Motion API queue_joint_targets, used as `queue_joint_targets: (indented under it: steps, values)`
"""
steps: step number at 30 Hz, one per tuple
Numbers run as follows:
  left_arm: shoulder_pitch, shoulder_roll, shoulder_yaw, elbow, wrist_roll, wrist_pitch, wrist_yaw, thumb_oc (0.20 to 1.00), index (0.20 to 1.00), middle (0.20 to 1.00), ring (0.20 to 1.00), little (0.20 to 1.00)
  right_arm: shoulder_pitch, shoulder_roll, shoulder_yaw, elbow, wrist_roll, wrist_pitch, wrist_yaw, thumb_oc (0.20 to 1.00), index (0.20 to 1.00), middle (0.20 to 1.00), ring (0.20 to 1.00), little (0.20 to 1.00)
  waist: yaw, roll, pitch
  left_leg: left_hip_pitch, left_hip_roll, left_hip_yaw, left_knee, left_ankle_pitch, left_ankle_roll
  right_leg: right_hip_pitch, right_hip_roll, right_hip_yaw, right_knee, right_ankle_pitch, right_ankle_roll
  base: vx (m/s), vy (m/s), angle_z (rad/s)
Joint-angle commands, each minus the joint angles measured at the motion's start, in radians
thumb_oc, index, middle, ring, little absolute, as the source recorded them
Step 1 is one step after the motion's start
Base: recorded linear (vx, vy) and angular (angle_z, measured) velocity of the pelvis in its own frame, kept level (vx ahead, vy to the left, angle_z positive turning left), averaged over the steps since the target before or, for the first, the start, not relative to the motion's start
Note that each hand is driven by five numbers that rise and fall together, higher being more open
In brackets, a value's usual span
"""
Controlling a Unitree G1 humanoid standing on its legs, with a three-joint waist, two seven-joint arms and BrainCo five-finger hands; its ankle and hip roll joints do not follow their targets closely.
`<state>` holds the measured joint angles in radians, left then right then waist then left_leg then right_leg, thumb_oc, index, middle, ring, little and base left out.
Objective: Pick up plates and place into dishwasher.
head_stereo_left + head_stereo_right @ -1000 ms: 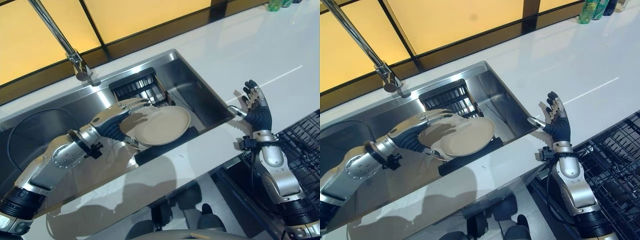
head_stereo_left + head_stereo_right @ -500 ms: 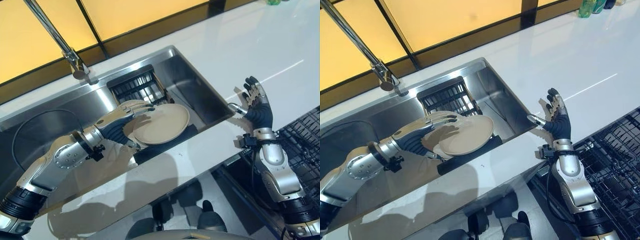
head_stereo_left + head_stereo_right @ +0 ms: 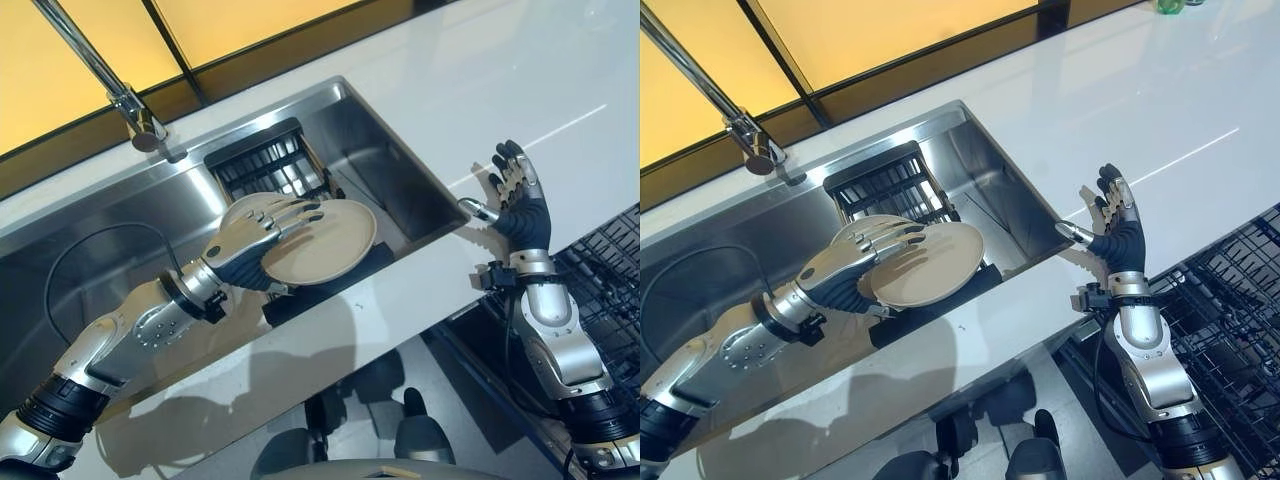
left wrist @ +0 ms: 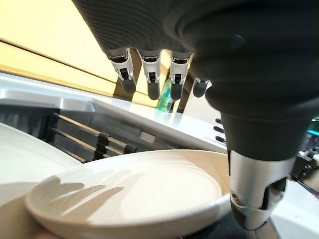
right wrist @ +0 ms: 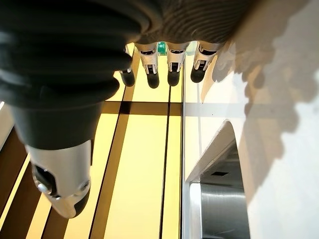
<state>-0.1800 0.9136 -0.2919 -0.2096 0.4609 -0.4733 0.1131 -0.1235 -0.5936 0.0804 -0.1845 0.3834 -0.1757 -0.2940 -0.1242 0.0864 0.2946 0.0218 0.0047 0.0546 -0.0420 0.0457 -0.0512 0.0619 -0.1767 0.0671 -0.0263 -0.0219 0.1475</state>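
Over the sink (image 3: pixel 400 190), near its front edge, the left hand (image 3: pixel 245 245) is open over a plate (image 3: pixel 325 242), not yet holding it. Part of the plate hides behind the fingers. A black rack (image 3: pixel 265 165) sits behind it. The right hand (image 3: pixel 518 200) is spread wide over the counter (image 3: pixel 540 80) beside the sink, holding nothing.

kitchen, steel sink (image 3: pixel 400 190), faucet (image 3: pixel 100 72), white counter (image 3: pixel 520 80)
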Motion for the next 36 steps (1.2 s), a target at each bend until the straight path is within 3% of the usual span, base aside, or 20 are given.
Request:
queue_joint_targets:
  steps: [1,8,17,28,36]
  values:
    - [-0.057,-0.022,0.001,0.015,0.042,-0.037,0.105,1.000,1.000,1.000,1.000,1.000,-0.048,0.014,0.043,-0.009,-0.009,-0.028,-0.027,1.000,1.000,1.000,1.000,1.000,0.025,-0.022,-0.029,-0.035,0.002,-0.022,0.126,-0.152,0.013,-0.148,-0.038,0.011,0.100,0.044,0.047,-0.03,-0.009,-0.01]
    - [-0.056,-0.028,-0.052,0.031,0.039,-0.067,0.067,1.000,1.000,1.000,1.000,1.000,-0.057,0.008,0.047,-0.010,-0.008,-0.031,-0.034,1.000,1.000,1.000,1.000,1.000,0.021,-0.025,-0.027,-0.031,0.002,-0.018,0.122,-0.153,0.014,-0.151,-0.034,0.013,0.101,0.046,0.045,-0.01,-0.004,0.00]
    - [-0.045,-0.026,-0.074,0.038,0.058,-0.048,0.108,1.000,1.000,1.000,1.000,1.000,-0.044,0.005,0.049,-0.014,-0.005,-0.023,-0.027,1.000,1.000,1.000,1.000,1.000,0.019,-0.030,-0.042,-0.020,0.007,-0.012,0.122,-0.158,0.016,-0.140,-0.033,0.020,0.095,0.045,0.048,0.01,0.003,0.00]
    - [-0.018,-0.039,-0.028,0.162,0.333,0.127,0.437,1.000,1.000,1.000,1.000,1.000,-0.038,0.007,0.038,-0.015,0.006,-0.034,-0.025,1.000,1.000,1.000,1.000,1.000,0.026,-0.044,-0.029,-0.032,0.013,-0.017,0.112,-0.151,0.012,-0.154,-0.030,0.019,0.090,0.050,0.048,-0.01,-0.005,0.00]
    - [-0.072,-0.070,-0.100,0.260,0.409,0.136,0.511,1.000,1.000,1.000,1.000,1.000,-0.054,0.019,0.061,-0.002,0.003,-0.034,-0.025,1.000,1.000,1.000,1.000,1.000,0.018,-0.055,-0.029,-0.034,0.017,-0.013,0.110,-0.149,0.011,-0.161,-0.028,0.021,0.092,0.052,0.047,0.01,0.000,0.00]
